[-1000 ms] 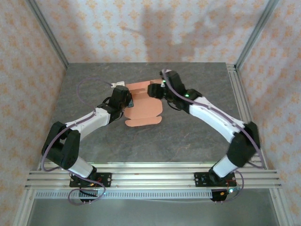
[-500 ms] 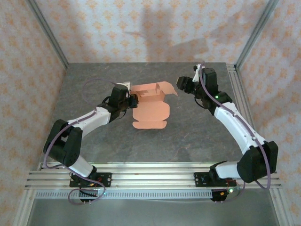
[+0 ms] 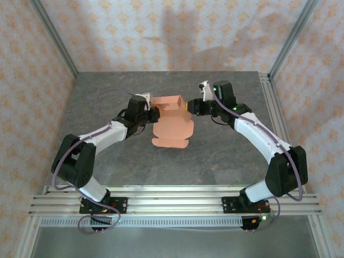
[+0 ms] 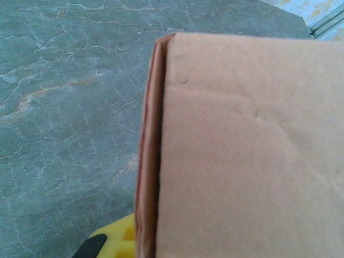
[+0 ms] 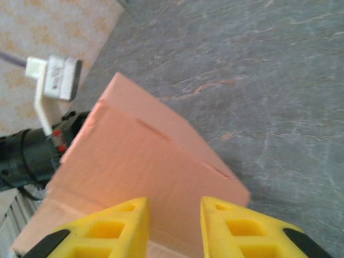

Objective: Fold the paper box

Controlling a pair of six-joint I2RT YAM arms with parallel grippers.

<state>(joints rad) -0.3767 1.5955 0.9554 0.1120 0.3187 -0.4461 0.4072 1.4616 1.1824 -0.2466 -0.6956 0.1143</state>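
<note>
The paper box (image 3: 172, 130) is salmon-orange card at the middle of the table, its far part folded up into a low box shape (image 3: 171, 102) and its near part lying flat. My left gripper (image 3: 153, 114) is shut on the box's left wall. In the left wrist view the card (image 4: 242, 150) stands edge-on against a yellow finger (image 4: 114, 242). My right gripper (image 3: 190, 106) is at the folded part's right end. In the right wrist view its yellow fingers (image 5: 115, 228) stand apart over the card panel (image 5: 145, 161), with nothing pinched between them.
The grey stone table (image 3: 226, 156) has aluminium rails along its right edge (image 3: 274, 118) and across the front (image 3: 172, 201). Patterned walls close in the back and sides. The left arm's black wrist and white camera mount (image 5: 54, 80) show behind the box.
My right gripper swung out to the right, then came back to the box's right end with its jaws narrower. The flap that stood up is still up.
</note>
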